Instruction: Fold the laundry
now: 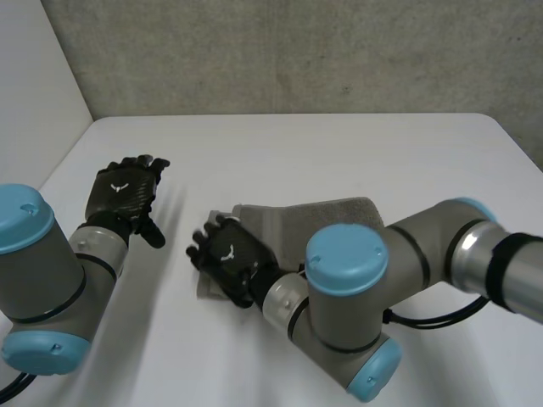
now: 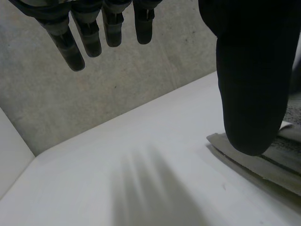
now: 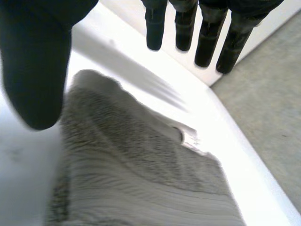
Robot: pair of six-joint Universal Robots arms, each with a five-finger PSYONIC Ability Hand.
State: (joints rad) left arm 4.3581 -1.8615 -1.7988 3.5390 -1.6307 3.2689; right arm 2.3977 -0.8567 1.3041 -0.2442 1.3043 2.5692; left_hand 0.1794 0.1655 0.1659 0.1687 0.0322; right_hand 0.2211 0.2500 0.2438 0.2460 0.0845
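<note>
A grey towel (image 1: 327,216), folded into a thick rectangle, lies near the middle of the white table (image 1: 339,148). My right hand (image 1: 229,253) hovers over the towel's left end with its palm down. In the right wrist view its fingers (image 3: 207,33) are straight and spread from the thumb, and the towel (image 3: 136,174) lies under the palm, apart from the fingers. My left hand (image 1: 127,191) is raised over bare table to the left of the towel, open with nothing in it. In the left wrist view its fingers (image 2: 80,42) hang straight, and the towel's edge (image 2: 263,165) shows beyond the thumb.
A grey concrete wall (image 1: 297,51) runs behind the table's far edge. A white panel (image 1: 34,93) stands along the table's left side. My right arm (image 1: 399,271) crosses the table in front of the towel.
</note>
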